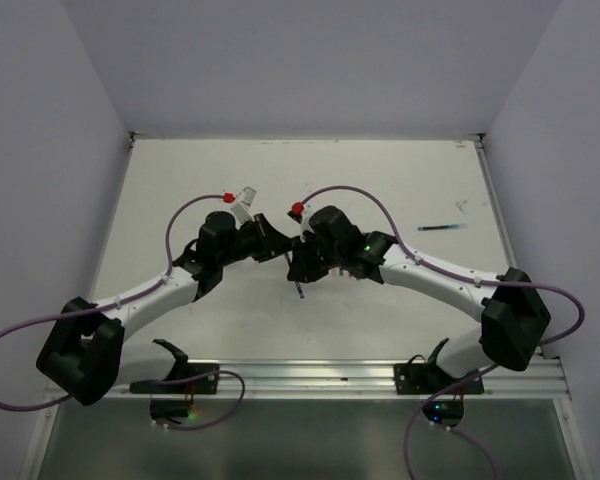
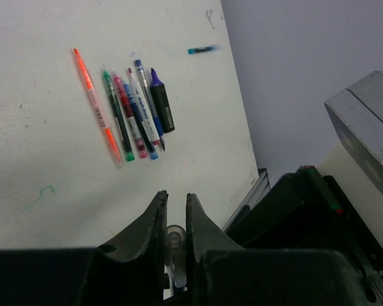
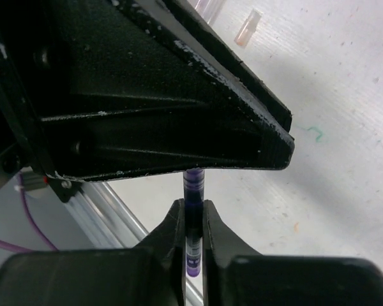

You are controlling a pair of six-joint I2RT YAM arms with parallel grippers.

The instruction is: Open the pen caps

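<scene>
My two grippers meet above the middle of the table, the left gripper (image 1: 278,248) facing the right gripper (image 1: 298,262). In the right wrist view my right gripper (image 3: 193,205) is shut on a purple pen (image 3: 193,191), which runs up behind the black body of the left gripper (image 3: 166,95). In the left wrist view my left gripper (image 2: 175,199) is shut on a small whitish pen cap (image 2: 173,237), seen end-on deep between its fingers. A loose pinkish pen cap (image 3: 247,29) lies on the table.
Several pens lie in a row (image 2: 131,115) on the white table, from an orange one (image 2: 97,105) to a purple-tipped black marker (image 2: 161,105). A teal pen (image 1: 442,228) lies apart at the right. A metal rail (image 1: 310,375) runs along the near edge.
</scene>
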